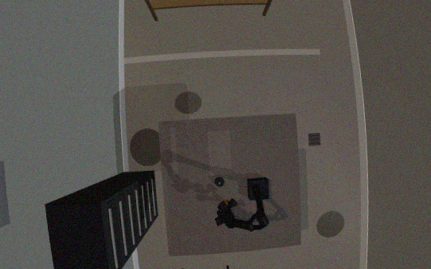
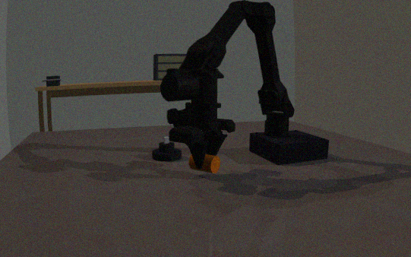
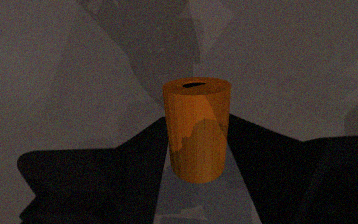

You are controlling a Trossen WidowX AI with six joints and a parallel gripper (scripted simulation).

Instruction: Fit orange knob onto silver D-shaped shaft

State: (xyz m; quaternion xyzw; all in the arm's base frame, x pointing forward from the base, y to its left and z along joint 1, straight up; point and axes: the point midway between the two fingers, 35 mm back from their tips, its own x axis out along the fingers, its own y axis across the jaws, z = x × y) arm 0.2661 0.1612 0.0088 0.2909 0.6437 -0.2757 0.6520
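The orange knob (image 1: 226,202) (image 2: 210,163) (image 3: 198,135) lies on its side between the fingers of my gripper (image 2: 206,160) (image 3: 195,121), which is shut on it and points down. In the wrist view the knob's end with the dark hole faces the top of the picture; the hole's flat side is hard to make out. In the exterior view a plain end faces right, towards the camera. The knob hangs low, close above the table. The dark round pedestal (image 1: 217,185) (image 2: 166,155) stands left of and behind the knob there, with the silver shaft (image 2: 166,140) upright and bare.
The arm's square base (image 1: 252,195) (image 2: 308,150) stands right of the gripper. The arm's shadows fall across the table (image 2: 129,213). A wooden bench (image 2: 102,85) and a dark cabinet (image 1: 76,231) stand away from the work area.
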